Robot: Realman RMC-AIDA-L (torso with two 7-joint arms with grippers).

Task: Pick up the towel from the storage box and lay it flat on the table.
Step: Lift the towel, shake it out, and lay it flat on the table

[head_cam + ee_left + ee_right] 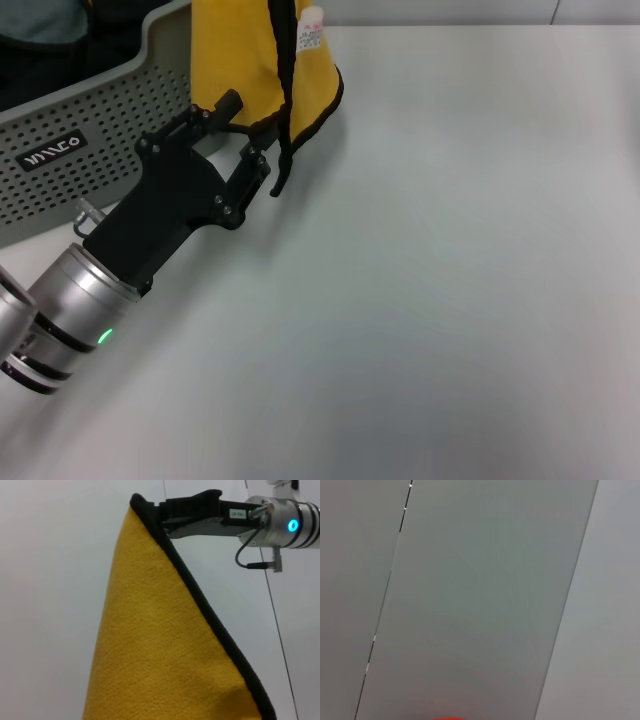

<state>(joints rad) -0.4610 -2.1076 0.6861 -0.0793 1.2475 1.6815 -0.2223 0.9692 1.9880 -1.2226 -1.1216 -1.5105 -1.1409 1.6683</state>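
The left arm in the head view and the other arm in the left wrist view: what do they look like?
The left gripper is matte black with angular plates and visible screws, on a silver cylindrical wrist with black rings and a small green light. The right gripper is also black, with a small white label, a silver wrist, a glowing blue ring light and a thin black looped cable.

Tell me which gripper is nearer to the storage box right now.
The left. The left gripper sits just in front of the storage box, beside the hanging towel. The right gripper is up high, pinching the towel's top corner, so farther from the box.
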